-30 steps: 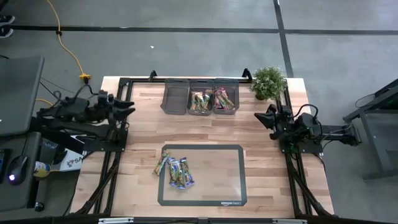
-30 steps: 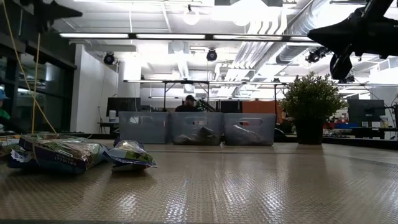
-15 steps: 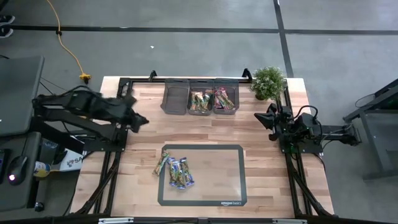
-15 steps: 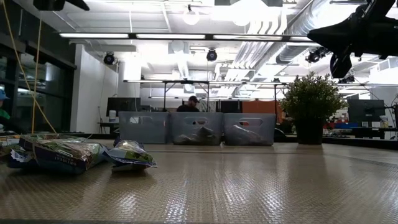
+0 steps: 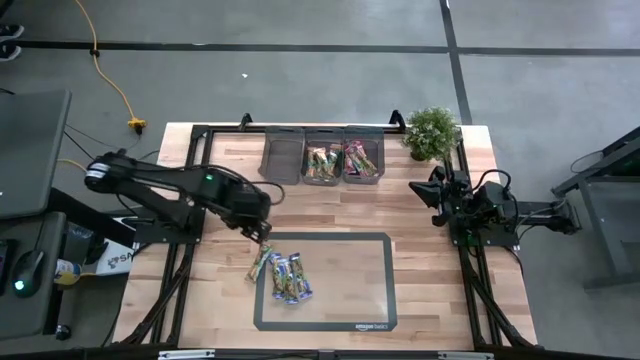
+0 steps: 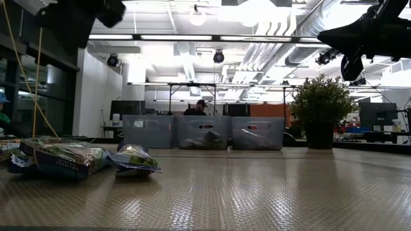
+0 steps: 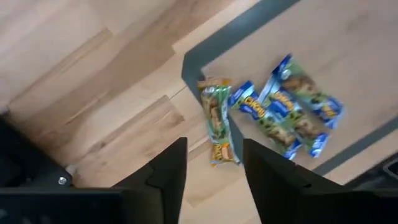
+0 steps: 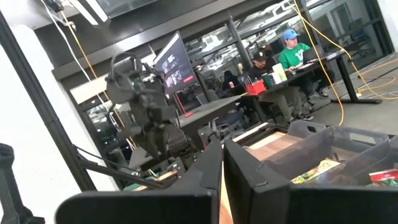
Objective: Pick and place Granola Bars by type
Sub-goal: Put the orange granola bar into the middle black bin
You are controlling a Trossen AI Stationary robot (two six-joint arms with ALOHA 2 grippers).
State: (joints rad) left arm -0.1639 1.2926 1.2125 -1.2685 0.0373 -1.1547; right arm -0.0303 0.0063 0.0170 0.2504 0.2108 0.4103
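Blue and green Granola Bars (image 7: 273, 115) lie beyond the left gripper's (image 7: 214, 165) parted, empty fingers (image 7: 168, 174).

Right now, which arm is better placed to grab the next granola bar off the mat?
Left. The left gripper hangs open beside the granola bars; the right gripper waits at the table's right edge.

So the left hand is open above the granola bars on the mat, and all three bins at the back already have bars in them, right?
Not quite. The left hand is open above the granola bars on the mat, but only two bins hold bars. The high view shows the leftmost bin empty, while the middle bin and right bin have bars.
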